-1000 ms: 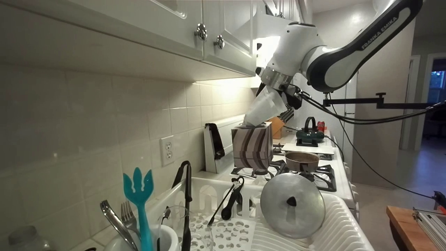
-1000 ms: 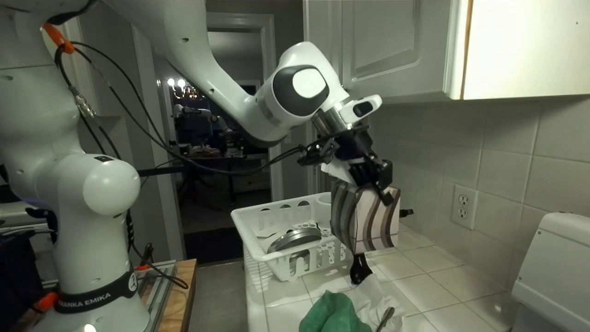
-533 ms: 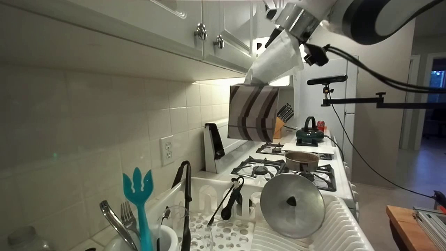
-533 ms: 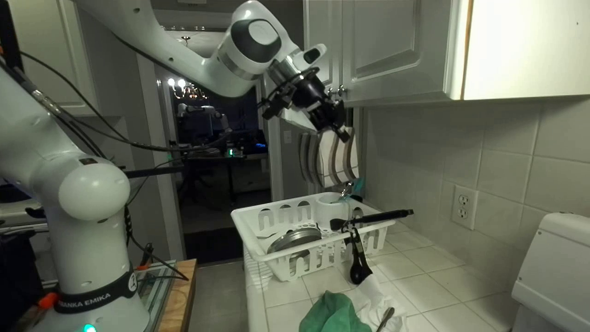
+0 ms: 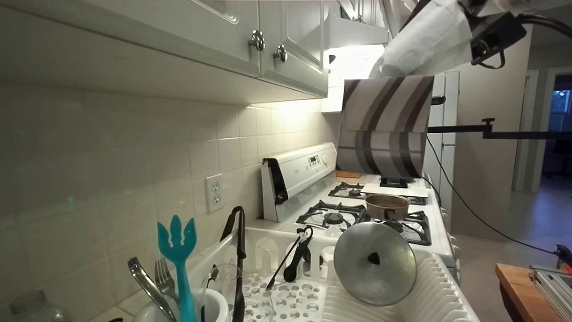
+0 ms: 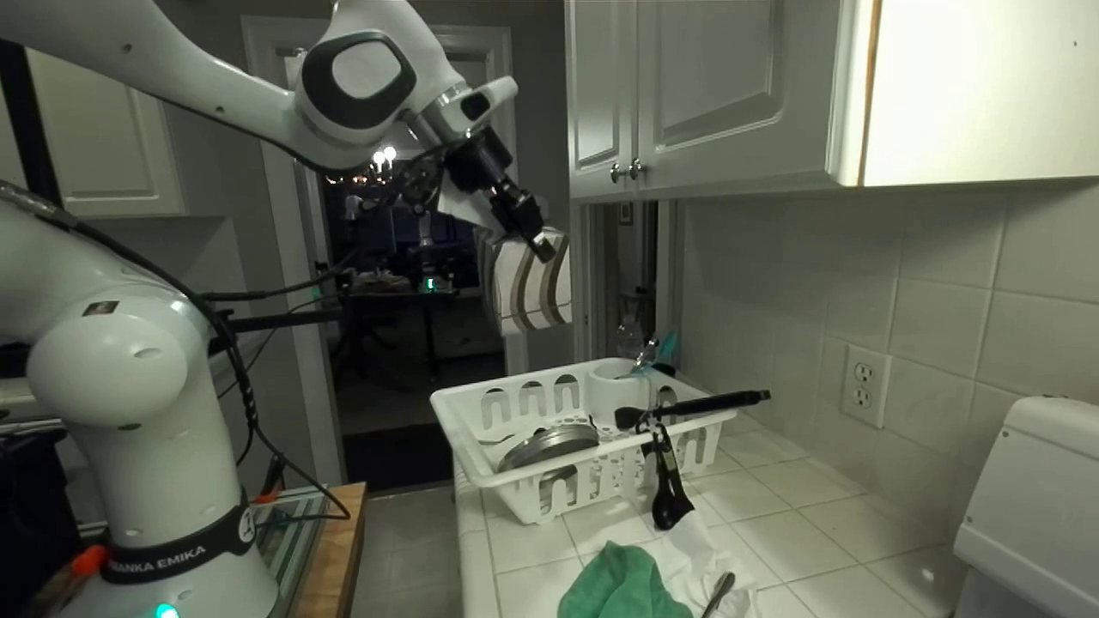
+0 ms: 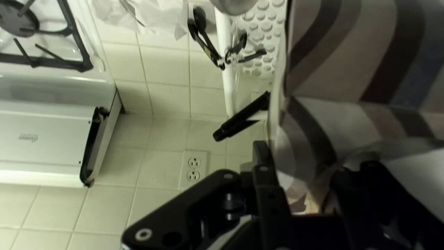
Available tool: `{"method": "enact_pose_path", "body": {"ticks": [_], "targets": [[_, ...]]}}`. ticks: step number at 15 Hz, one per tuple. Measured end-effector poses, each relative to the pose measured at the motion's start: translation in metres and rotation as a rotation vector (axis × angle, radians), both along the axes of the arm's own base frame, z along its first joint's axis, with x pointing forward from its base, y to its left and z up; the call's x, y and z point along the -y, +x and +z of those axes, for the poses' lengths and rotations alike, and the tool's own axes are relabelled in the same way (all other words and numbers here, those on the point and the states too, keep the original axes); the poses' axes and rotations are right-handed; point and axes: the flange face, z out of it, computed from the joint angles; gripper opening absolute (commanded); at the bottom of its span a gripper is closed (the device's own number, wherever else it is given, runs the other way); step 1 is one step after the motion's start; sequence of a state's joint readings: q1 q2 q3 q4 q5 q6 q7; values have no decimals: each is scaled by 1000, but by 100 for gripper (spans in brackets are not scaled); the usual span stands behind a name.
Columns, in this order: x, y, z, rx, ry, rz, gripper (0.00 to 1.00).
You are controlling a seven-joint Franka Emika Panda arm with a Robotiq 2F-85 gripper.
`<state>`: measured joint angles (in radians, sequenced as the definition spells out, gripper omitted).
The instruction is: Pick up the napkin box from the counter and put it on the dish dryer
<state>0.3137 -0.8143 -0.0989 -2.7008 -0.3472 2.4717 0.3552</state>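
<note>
The napkin box (image 5: 384, 129), grey with dark wavy stripes and a white tissue (image 5: 424, 40) at its top, hangs in the air higher than the dish dryer. It also shows in an exterior view (image 6: 534, 287) and fills the right of the wrist view (image 7: 350, 69). My gripper (image 6: 534, 242) is shut on the box's upper edge; one black finger (image 7: 265, 170) lies along its outside, the far finger partly hidden by box and tissue. The dish dryer (image 5: 447, 286), a white rack with dotted tray, stands below on the counter (image 6: 773, 515); its front wall shows too (image 6: 592, 481).
The rack holds a metal lid (image 5: 375, 264), black utensils (image 5: 297, 259) and a white utensil cup (image 6: 618, 390) with a teal utensil (image 5: 178, 241). Cabinets (image 6: 713, 77) hang above. A stove with a pot (image 5: 388, 206) and a green cloth (image 6: 622, 584) are nearby.
The gripper has lifted the napkin box and carried it sideways, up and left in an exterior view, from before the rack's near end to beyond it. The rack has not moved.
</note>
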Motion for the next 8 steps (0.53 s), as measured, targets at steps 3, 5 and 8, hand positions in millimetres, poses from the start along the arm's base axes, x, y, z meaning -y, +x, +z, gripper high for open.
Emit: {"method": "enact_pose_path", "body": {"ticks": [3,5,8], "targets": [[23,10,-39,-84,-36,-1,1],[35,28,-65,-122,-71,38,1],[29,59,-109,-184,-115,125,1]]}}
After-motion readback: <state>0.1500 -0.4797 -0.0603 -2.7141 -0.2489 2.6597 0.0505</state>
